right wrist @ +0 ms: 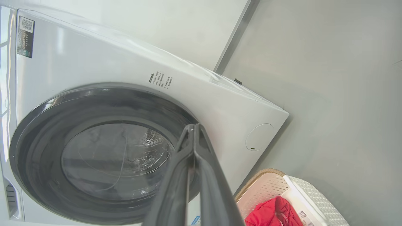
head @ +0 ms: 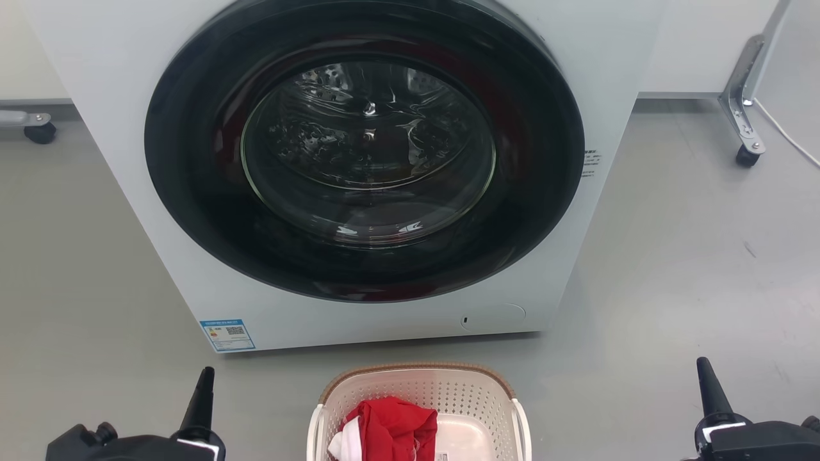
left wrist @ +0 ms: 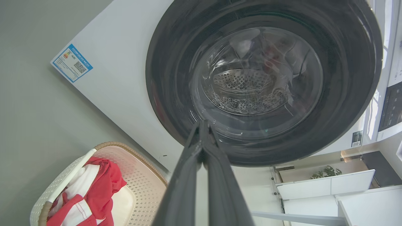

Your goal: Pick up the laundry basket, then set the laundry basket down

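Laundry basket (head: 448, 389): holds one crumpled red-and-white garment (head: 391, 428) heaped toward its left, the pale bottom bare at right. Cream-white perforated plastic, rounded rectangle, brown woven-look rim, white side handles; stands on the grey floor (head: 672, 269) just in front of the white washing machine (head: 122, 128), between the left end effector (head: 206, 371) and right end effector (head: 703, 362), apart from both, each with fingers pressed together on nothing. Machine's round dark glass door (head: 365, 147) shut, blue label (head: 227, 334) at its lower corner; a castered frame leg (head: 743, 128) well off to the right.
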You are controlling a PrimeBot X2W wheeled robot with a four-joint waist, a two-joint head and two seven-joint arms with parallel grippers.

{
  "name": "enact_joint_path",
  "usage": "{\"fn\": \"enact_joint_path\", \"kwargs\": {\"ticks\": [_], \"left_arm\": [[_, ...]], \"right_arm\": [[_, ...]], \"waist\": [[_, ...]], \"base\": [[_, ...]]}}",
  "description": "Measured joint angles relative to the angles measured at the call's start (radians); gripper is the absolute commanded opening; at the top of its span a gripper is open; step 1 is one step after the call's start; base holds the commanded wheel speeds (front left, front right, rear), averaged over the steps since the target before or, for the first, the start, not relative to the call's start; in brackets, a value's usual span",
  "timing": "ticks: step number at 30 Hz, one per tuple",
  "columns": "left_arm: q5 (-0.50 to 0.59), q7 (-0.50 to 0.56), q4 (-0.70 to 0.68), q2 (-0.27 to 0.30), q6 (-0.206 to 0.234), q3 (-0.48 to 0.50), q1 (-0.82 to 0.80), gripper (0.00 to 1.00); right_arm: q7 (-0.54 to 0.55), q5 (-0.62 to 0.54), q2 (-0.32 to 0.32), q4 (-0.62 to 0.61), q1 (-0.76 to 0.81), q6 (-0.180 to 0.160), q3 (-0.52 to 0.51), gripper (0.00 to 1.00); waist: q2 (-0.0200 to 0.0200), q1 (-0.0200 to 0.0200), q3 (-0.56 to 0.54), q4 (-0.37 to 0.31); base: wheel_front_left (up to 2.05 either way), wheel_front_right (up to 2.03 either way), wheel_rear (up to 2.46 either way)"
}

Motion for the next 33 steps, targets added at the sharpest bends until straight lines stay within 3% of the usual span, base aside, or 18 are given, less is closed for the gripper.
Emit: {"fn": "enact_joint_path", "kwargs": {"ticks": [27,33], "left_arm": [[-0.34,0.064,0.063,-0.027,-0.069,0.091,-0.055,0.0],[-0.362,0.067,0.064,-0.03,-0.07,0.093,-0.065,0.0]], "right_arm": [[0.091,0.372,0.031,0.056,-0.044,0.068,-0.095,0.0],[0.096,0.384,0.032,0.058,-0.058,0.072,-0.099,0.0]], "waist": [[0.0,0.0,-0.005,-0.005],[0.0,0.0,-0.005,-0.005]], "base": [[0.0,0.0,0.0],[0.0,0.0,0.0]]}}
